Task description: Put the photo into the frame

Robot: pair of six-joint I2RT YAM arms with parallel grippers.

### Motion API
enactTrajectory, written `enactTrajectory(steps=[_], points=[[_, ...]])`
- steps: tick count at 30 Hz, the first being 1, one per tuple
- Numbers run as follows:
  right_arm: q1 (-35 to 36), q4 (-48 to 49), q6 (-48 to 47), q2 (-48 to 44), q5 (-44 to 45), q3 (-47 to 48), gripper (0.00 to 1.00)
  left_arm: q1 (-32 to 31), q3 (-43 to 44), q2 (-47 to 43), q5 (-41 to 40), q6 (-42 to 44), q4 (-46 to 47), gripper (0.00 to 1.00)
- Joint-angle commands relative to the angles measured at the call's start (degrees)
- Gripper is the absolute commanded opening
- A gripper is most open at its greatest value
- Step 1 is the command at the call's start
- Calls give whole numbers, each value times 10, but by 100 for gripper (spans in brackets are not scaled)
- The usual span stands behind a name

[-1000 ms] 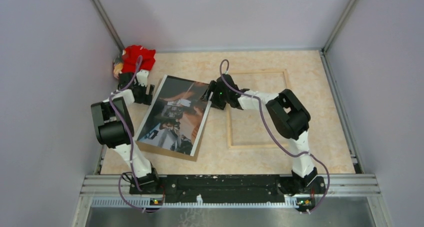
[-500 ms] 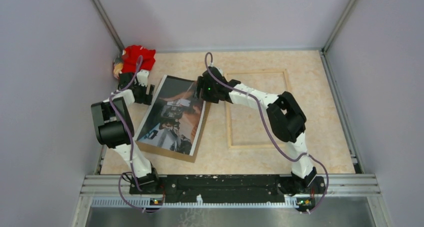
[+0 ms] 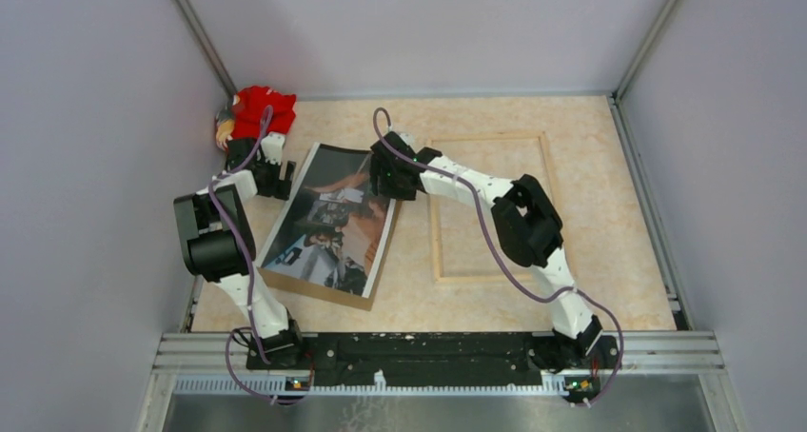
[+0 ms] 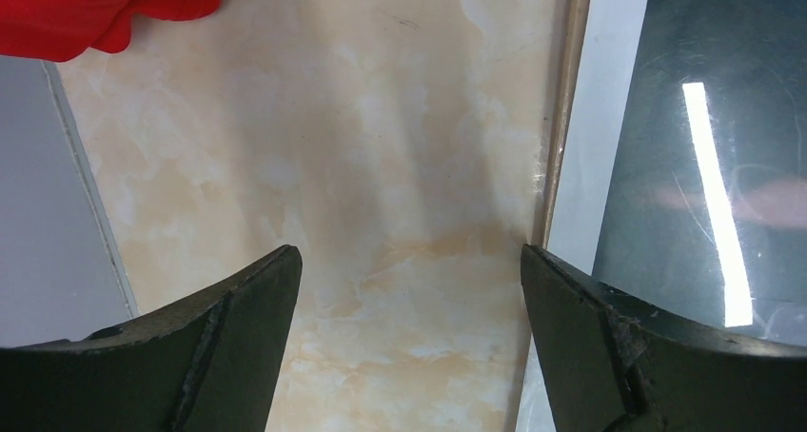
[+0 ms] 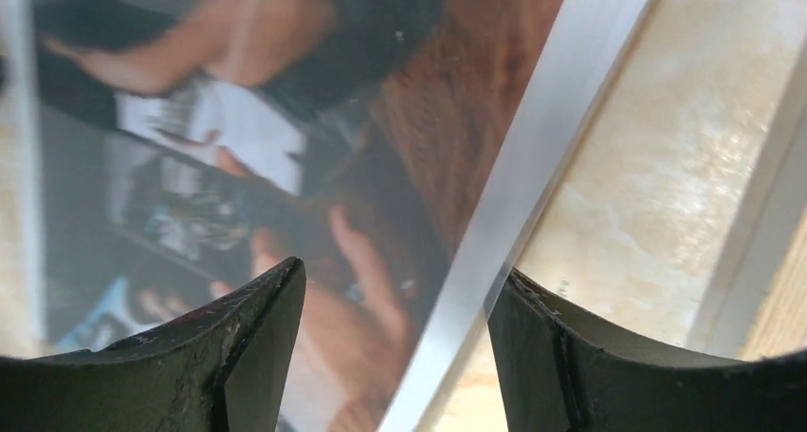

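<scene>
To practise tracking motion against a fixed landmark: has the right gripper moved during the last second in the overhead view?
Yes. The right gripper has slid left, away from the frame and further over the far right corner of the photo.

This looks like a robotics lab test cell, not a home. Plain pale grey wall panels (image 3: 86, 118) joined by silver aluminium corner posts (image 3: 198, 34) box in a beige marble-patterned table (image 3: 619, 280). A slotted aluminium rail (image 3: 666, 342) along its near edge carries a white-and-black left robot arm (image 3: 214, 237) and a matching right robot arm (image 3: 528, 227).
</scene>
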Motion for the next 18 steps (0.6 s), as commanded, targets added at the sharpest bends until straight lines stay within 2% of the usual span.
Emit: enactTrajectory(steps=[1,18], points=[[9,-60,-16,16,35,27,68,-13,-19,5,27,3,-50,92],[15,-68,-24,12,29,41,67,-13,-18,13,27,0,-51,92]])
